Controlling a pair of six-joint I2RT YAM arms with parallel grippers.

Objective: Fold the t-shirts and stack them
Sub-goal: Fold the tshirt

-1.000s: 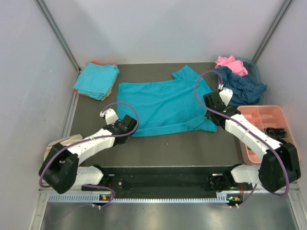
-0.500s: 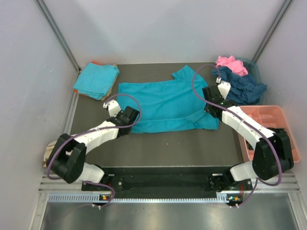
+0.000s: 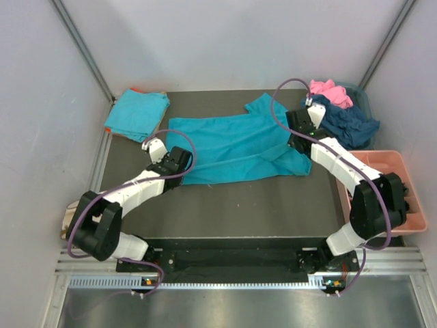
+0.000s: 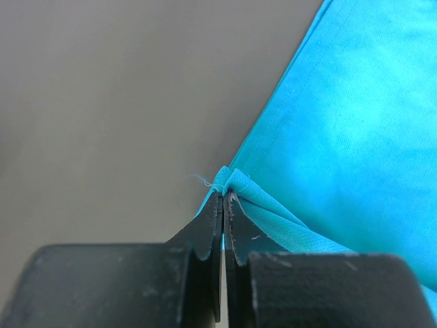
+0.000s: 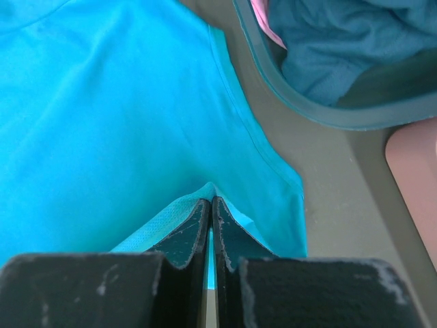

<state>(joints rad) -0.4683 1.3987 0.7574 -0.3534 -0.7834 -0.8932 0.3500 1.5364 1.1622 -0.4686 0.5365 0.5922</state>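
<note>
The left pincer [image 4: 223,197] and the right pincer [image 5: 210,202] stay clamped on the near side of the teal t-shirt [image 3: 225,143]. That side has moved farther across the desk [image 3: 239,205] at mid-desk, which indicates the first fold is in progress.

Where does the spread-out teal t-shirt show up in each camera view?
Top external: spread teal t-shirt mid-table, between both arms.
Left wrist: fills the right side, its edge pinched in the left gripper.
Right wrist: left and centre, pinched in the right gripper.
Shared landmark: the dark table mat.
</note>
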